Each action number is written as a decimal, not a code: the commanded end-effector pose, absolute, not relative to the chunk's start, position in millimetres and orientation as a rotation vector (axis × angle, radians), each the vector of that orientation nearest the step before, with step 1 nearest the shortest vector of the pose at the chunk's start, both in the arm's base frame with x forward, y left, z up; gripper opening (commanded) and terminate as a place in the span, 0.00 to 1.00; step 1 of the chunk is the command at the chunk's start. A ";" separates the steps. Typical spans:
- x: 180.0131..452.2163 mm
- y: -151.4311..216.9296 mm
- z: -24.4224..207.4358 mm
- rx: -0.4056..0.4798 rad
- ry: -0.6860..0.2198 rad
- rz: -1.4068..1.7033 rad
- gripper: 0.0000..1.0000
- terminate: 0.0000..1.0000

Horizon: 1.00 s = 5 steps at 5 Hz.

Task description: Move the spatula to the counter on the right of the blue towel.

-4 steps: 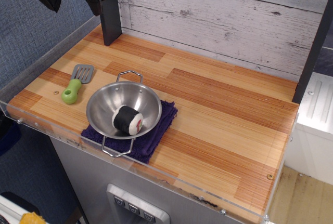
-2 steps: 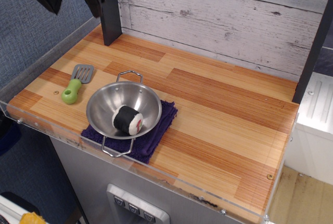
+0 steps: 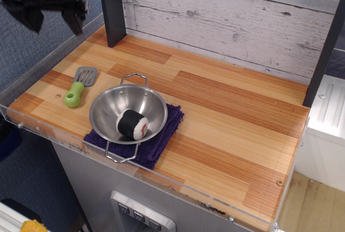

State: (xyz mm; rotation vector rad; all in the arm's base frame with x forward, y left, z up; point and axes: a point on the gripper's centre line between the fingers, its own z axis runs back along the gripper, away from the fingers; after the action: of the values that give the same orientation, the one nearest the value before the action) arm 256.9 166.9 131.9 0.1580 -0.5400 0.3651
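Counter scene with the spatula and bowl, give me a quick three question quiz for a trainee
1. True or false: the small grey-bladed, lime-green-handled spatula lies left of the shiny steel two-handled bowl.
2. What rests inside the bowl? A) black roll with white end B) spoon C) nothing
3. Fill in: the bowl sits on the dark blue-purple folded ____.

Key
1. True; it lies flat on the striped wooden counter, apart from the bowl.
2. A, the black roll.
3. Towel.

On the counter (image 3: 226, 108): 1 spatula (image 3: 79, 86), 1 bowl (image 3: 116, 105), 1 sushi roll (image 3: 132, 124), 1 towel (image 3: 161, 135). Overhead: 1 gripper (image 3: 54, 19).
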 end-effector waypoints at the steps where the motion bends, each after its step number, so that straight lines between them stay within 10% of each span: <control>1: 243.6 188.6 114.7 0.195 -0.516 0.397 1.00 0.00; 5: 269.4 170.2 40.9 0.152 -0.383 0.397 1.00 0.00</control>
State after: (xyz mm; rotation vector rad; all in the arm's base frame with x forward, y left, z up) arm 264.6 167.6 28.6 0.1371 -0.3413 0.4042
